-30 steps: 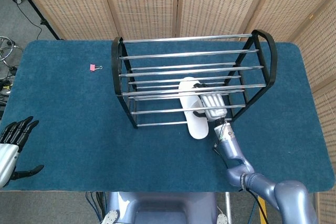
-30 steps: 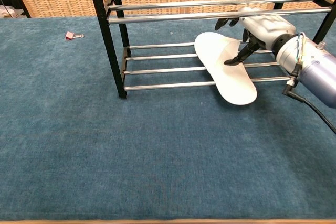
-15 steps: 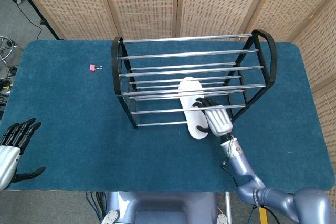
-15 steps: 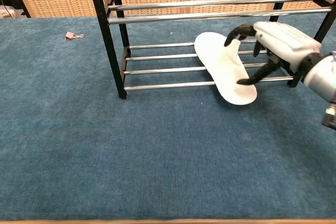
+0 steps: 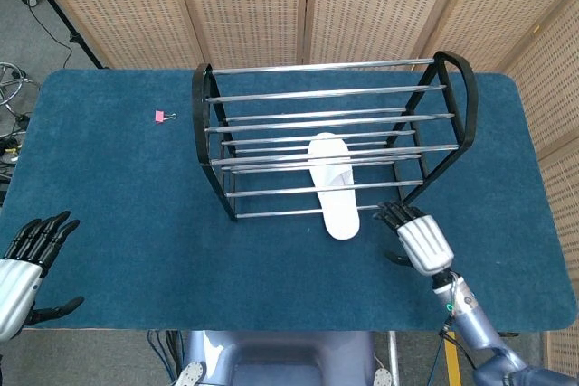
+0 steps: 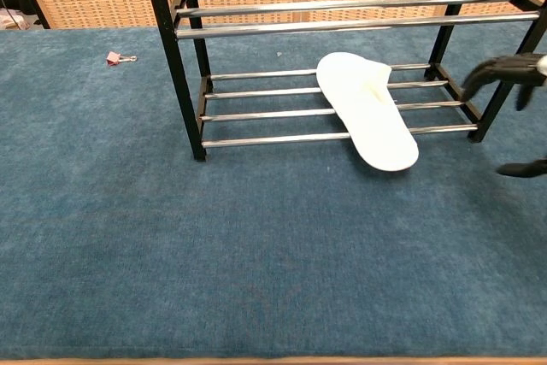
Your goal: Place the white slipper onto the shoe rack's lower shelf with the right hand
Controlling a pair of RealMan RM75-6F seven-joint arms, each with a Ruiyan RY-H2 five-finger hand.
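Note:
The white slipper (image 5: 332,184) (image 6: 367,108) lies on the lower shelf bars of the black and chrome shoe rack (image 5: 213,169) (image 6: 177,36), its heel end sticking out past the front bar. My right hand (image 5: 415,237) (image 6: 514,100) hangs to the right of the rack's front corner, open and holding nothing, well apart from the slipper. Only its dark fingers show at the chest view's right edge. My left hand (image 5: 29,259) hovers open at the table's front left corner.
A small pink binder clip (image 5: 162,116) (image 6: 117,58) lies on the blue felt table (image 5: 109,205) left of the rack. Wicker screens stand behind the table. The rack's upper shelf bars run above the slipper.
My right hand has let go of the slipper and drawn back toward the front right, away from the rack. The slipper has stayed where it lay. The left hand shifted slightly.

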